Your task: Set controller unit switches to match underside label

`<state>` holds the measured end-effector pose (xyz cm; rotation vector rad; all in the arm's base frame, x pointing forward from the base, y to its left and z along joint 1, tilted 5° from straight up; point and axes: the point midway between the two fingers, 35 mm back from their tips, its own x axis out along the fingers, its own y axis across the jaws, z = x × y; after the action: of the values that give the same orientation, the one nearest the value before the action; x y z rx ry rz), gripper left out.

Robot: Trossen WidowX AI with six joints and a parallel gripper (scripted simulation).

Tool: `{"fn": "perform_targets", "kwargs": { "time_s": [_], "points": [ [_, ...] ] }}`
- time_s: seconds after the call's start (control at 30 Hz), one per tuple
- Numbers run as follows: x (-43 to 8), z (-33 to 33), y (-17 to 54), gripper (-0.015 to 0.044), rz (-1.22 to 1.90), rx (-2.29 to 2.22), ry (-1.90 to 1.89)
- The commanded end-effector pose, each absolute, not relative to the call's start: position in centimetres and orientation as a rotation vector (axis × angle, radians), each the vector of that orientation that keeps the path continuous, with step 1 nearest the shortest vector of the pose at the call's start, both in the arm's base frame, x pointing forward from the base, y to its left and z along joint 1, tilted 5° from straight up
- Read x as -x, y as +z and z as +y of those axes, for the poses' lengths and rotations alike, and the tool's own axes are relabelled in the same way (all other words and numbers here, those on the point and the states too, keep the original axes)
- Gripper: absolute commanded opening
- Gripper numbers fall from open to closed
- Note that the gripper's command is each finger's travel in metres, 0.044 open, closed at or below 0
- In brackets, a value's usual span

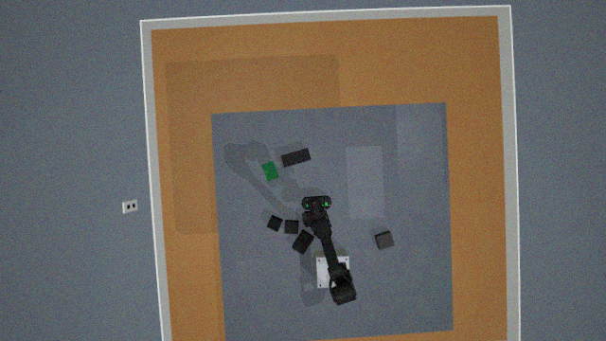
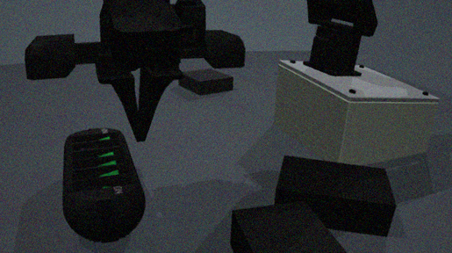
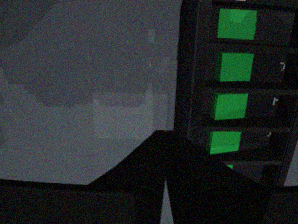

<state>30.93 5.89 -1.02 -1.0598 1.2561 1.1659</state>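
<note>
The dark grey controller unit (image 1: 329, 204) (image 2: 105, 214) sits on its base on the bench, rockers up. It also fills the right of the wrist view (image 3: 186, 75). Several rockers show green ends there, the lowest one mostly covered by the fingers. The ON mark and the far end are out of that view. The underside label is hidden. My gripper (image 2: 141, 138) (image 3: 164, 140) is shut and empty, pointing down. In the exterior view its tips are just right of the unit's upper end. In the wrist view they overlap the unit's near edge; I cannot tell whether they touch it.
Dark blocks (image 1: 275, 223) (image 1: 292, 226) (image 1: 303, 242) (image 2: 338, 197) stand between the unit and the arm's white-topped pedestal (image 1: 323, 279) (image 2: 386, 130). A green module (image 1: 270, 170) and a long dark block (image 1: 295, 157) lie up-left in the top view, a dark grey block (image 1: 384, 240) right.
</note>
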Motion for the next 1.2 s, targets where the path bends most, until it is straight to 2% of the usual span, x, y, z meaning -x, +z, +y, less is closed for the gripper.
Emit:
{"fn": "perform_targets", "kwargs": {
  "time_s": [0.0,0.03,0.27,0.47,0.9,1.17],
  "points": [
    [-30.7,5.9,-1.2,0.0,1.262,1.053,1.169],
    [-30.7,5.9,-1.2,0.0,1.262,1.053,1.169],
    [-31.2,5.6,3.8,0.0184,1.256,1.06,1.166],
    [-31.2,5.6,4.0,0.0341,1.256,1.06,1.166],
    [-31.2,5.6,4.0,0.0,1.256,1.06,1.166],
    [-31.2,5.6,4.0,0.0,1.256,1.06,1.166]
  ]
}}
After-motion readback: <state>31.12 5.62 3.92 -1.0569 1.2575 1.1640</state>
